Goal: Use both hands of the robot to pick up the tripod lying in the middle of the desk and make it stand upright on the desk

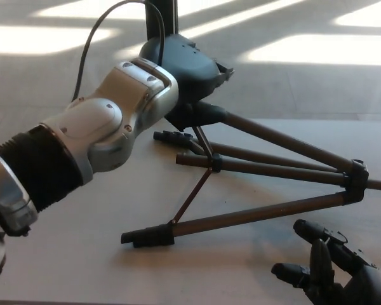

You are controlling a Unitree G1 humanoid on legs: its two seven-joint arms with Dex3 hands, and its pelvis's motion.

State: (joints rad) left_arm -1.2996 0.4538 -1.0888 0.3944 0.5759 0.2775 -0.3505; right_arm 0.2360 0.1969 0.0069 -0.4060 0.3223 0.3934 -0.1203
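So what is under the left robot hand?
The upper tripod leg's foot end, near the desk's far edge. The left robot hand covers that end, so the grip cannot be seen.

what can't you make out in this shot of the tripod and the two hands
- Head view: the left hand covers the foot of the tripod's top leg; its fingers are hidden, so the grip can't be confirmed.
- Head view: the tripod's head end runs off the right edge.
- Head view: the right hand is cut by the bottom edge.
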